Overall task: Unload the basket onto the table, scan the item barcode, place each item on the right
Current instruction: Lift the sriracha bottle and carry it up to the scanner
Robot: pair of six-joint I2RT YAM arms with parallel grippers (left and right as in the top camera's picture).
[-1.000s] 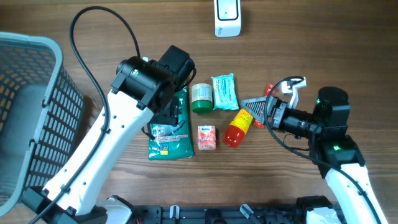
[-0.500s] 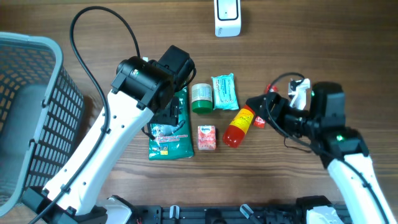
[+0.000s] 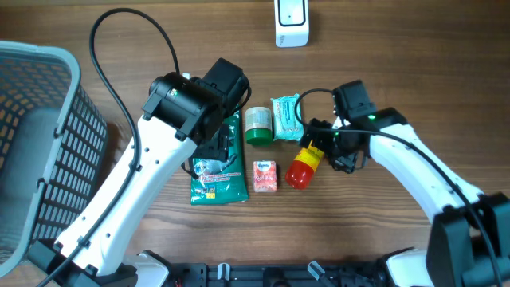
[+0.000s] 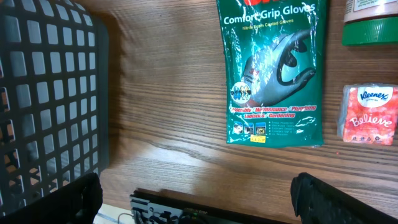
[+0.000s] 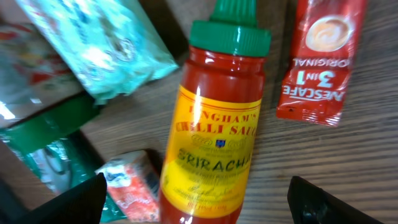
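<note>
On the wooden table lie several items: a red sriracha bottle (image 3: 300, 167) (image 5: 214, 137), a red Nescafe sachet (image 5: 320, 59), a teal wipes pack (image 3: 287, 117), a green-lidded jar (image 3: 257, 126), a small Kleenex pack (image 3: 264, 175) and a green gloves pack (image 3: 217, 171) (image 4: 273, 68). No barcode shows on any of them. My right gripper (image 3: 327, 147) (image 5: 199, 208) hovers open above the bottle, with one finger on each side and nothing held. Over the gloves pack, my left gripper (image 4: 202, 199) is wide open and empty. A white scanner (image 3: 292, 22) stands at the far edge.
A grey mesh basket (image 3: 32, 143) (image 4: 43, 93) takes up the left side of the table. The left arm (image 3: 151, 159) reaches across between the basket and the items. Its black cable loops through the air above it.
My right gripper has come down and turned above the sriracha bottle and the sachet. The left arm and the items have not moved.
</note>
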